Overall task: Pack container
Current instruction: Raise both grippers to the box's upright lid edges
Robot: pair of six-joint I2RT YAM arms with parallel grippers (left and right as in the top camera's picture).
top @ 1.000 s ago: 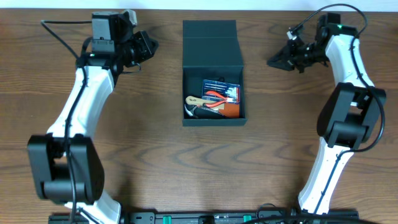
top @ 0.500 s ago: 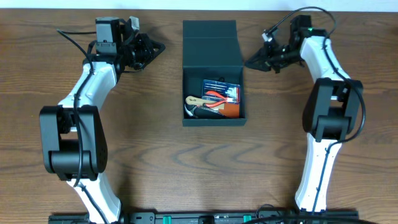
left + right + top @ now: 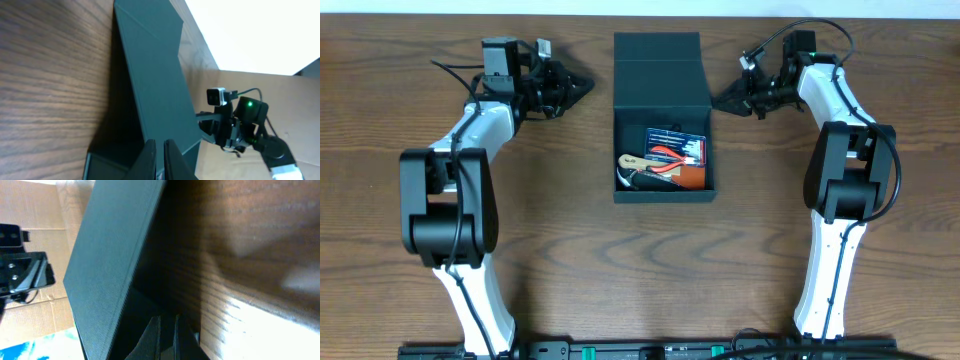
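- Left gripper [image 3: 586, 86]: fingers pressing together, holding nothing, pointing at container's left side, stopping just short of it.
- Container [image 3: 660, 75]: sitting at centre-rear of table [image 3: 570, 250], lid lying open rearward. Red-handled pliers [image 3: 670, 155] and bit case [image 3: 677, 138] lying inside.
- Right gripper [image 3: 717, 102]: fingers pressing together, empty, tip hovering just beside container's right wall.

Brown wood-grain table [image 3: 570, 230] noted under everything. Blue-and-red bit case [image 3: 682, 138] taken as reference: red-handled pliers [image 3: 667, 155] laid across its near-left corner, pale wooden handle [image 3: 632, 160] just left of it, orange item [image 3: 692, 177] just on its near side, black rail [image 3: 650, 350] well nearer, at the table edge
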